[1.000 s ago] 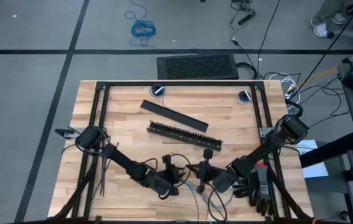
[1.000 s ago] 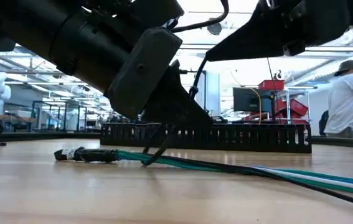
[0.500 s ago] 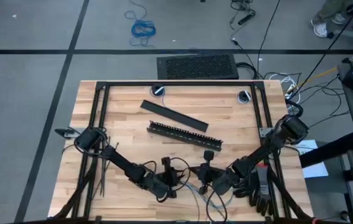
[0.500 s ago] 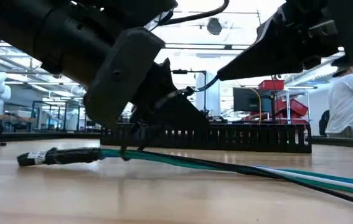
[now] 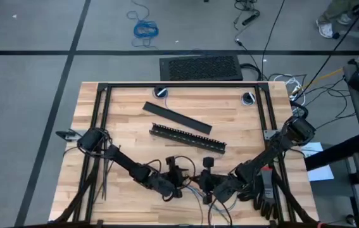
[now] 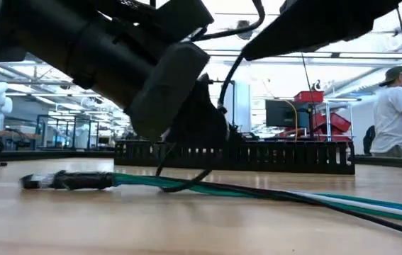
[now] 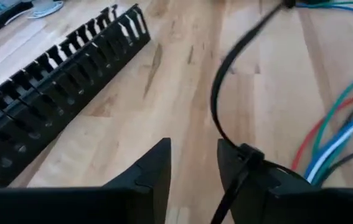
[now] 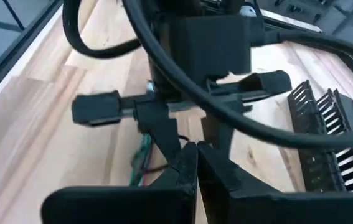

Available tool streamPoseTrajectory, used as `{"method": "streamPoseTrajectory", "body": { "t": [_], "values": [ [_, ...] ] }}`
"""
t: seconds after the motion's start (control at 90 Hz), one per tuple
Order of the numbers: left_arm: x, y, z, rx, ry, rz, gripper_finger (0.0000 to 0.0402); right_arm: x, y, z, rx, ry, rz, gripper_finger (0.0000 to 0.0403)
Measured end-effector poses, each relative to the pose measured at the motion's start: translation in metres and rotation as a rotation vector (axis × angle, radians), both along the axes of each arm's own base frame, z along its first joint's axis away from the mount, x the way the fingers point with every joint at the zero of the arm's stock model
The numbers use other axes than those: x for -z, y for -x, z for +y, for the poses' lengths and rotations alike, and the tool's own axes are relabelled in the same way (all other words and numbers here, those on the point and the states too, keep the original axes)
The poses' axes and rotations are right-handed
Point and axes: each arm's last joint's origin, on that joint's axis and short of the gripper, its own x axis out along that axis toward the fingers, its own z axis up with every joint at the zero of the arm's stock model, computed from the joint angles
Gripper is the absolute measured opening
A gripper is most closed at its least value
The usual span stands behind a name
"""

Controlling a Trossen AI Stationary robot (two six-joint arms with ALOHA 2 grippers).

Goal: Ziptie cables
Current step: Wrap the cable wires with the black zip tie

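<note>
Both arms work low over the near middle of the table, their grippers close together.

Left gripper: the fingers stand slightly apart with a narrow gap of bare wood between the tips. A ziptie lies against the outer side of one finger, where its head sits, and curves away ahead of the jaws in an open loop. Whether the jaws actually pinch it cannot be told. In the high view this gripper sits just beside the cables.

Right gripper: the fingers are pressed together at the tips, which are clear of the left arm's wrist hardware directly ahead. What, if anything, lies between them cannot be told. In the high view it is just right of the left gripper.

Cables: they lie flat on the table under both grippers, green, pale and dark strands running together to a black-wrapped end. In the left wrist view the blue, green and red strands splay just beyond that gripper's ziptie-side finger.

Slotted bar: it lies beyond both grippers, apart from the cables. A flat bar lies farther on. More zipties rest near the left arm's base.
</note>
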Motion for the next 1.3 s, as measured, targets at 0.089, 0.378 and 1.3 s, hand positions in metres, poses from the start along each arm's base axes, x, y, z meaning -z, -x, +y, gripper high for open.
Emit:
{"method": "streamPoseTrajectory", "body": {
  "t": [0.089, 0.378, 1.3],
  "values": [
    [0.000, 0.000, -0.001, 0.003, -0.002, 0.000, 0.0132, -0.001, -0.001, 0.000, 0.011, -0.004, -0.008, 0.0031],
    [0.000, 0.004, -0.011, 0.084, -0.014, 0.013, 0.0132, -0.007, -0.001, 0.001, 0.080, -0.139, -0.075, 0.0161],
    [-0.015, 0.003, -0.025, 0.178, -0.042, -0.122, 0.0132, 0.041, 0.019, 0.015, 0.212, -0.355, -0.228, 0.0190]
  ]
}}
